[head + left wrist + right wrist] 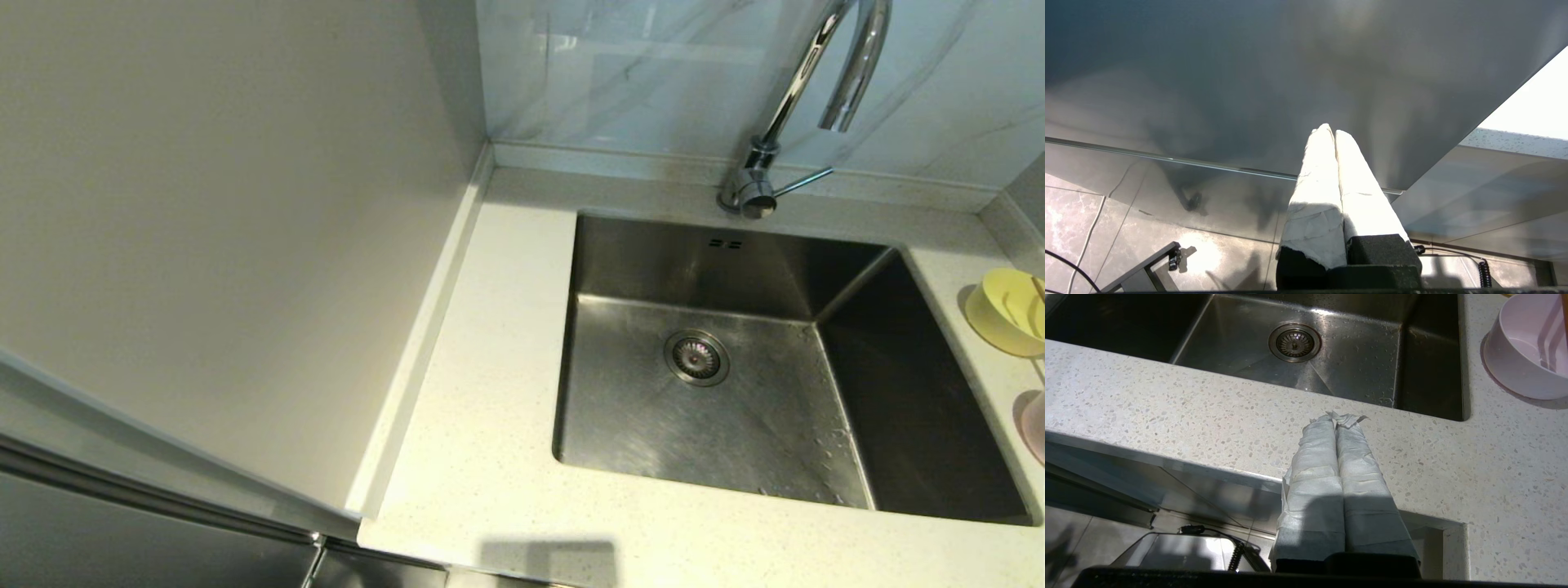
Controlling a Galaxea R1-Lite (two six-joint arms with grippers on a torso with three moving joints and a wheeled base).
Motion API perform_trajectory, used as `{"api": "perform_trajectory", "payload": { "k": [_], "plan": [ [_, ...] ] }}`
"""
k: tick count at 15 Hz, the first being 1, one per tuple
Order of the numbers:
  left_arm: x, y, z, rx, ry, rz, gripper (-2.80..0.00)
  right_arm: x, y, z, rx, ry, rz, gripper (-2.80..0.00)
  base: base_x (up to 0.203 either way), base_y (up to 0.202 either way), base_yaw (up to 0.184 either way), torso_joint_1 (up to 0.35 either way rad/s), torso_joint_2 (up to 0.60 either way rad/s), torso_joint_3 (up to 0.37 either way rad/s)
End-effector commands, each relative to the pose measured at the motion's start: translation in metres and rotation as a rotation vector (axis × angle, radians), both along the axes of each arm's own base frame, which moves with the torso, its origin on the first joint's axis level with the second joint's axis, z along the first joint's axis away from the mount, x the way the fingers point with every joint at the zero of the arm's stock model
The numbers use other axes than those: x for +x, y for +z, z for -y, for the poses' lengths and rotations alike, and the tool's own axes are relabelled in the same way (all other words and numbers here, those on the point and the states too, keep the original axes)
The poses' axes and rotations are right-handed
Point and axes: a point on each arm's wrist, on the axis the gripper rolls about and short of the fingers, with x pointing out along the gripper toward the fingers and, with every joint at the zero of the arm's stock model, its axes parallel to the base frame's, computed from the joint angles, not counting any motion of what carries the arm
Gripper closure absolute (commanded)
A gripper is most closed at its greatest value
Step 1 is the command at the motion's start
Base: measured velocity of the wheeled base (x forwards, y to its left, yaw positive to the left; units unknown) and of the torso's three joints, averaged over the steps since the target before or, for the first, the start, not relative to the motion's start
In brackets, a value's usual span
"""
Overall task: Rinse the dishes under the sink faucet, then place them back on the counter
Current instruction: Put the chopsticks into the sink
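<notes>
Your yellow bowl (1009, 312) and pink bowl (1527, 355) sit on the worktop (490, 392) right of the sink (735, 384), the pink one nearer, chopsticks (1564, 318) resting in it. The faucet (804, 90) stands behind the sink. Your right gripper (1336, 420) hangs before the worktop's near edge, jaws closed and empty, well short of the bowls. Your left gripper (1331, 130) is parked low at the cabinet front (1249, 81), jaws together.

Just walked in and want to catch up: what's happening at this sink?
Nothing is being handled yet. The yellow bowl and the pink bowl sit on the counter to the right of the sink, and no water is running from the faucet. The right pincer is shut and empty at the counter's front edge; the left pincer is shut, parked below the counter.
</notes>
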Motion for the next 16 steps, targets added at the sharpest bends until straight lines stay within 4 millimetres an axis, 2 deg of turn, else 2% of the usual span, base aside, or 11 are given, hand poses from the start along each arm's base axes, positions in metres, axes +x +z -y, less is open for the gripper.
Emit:
{"api": "perform_trajectory", "payload": {
  "k": [1, 5, 12, 16],
  "plan": [
    [0.000, 0.000, 0.000, 0.000, 0.001, 0.004, 0.00, 0.000, 0.000, 0.000, -0.004, 0.000, -0.002, 0.00, 0.000, 0.000, 0.000, 0.000, 0.00, 0.000],
    [0.000, 0.000, 0.000, 0.000, 0.001, 0.004, 0.00, 0.000, 0.006, 0.000, -0.007, -0.012, 0.046, 0.00, 0.000, 0.000, 0.000, 0.000, 0.00, 0.000],
    [0.000, 0.000, 0.000, 0.000, 0.001, 0.004, 0.00, -0.037, 0.097, 0.001, 0.004, -0.051, 0.245, 0.00, 0.000, 0.000, 0.000, 0.000, 0.00, 0.000],
    [0.000, 0.000, 0.000, 0.000, 0.001, 0.004, 0.00, -0.027, 0.159, 0.003, 0.008, -0.121, 0.204, 0.00, 0.000, 0.000, 0.000, 0.000, 0.00, 0.000]
  ]
}}
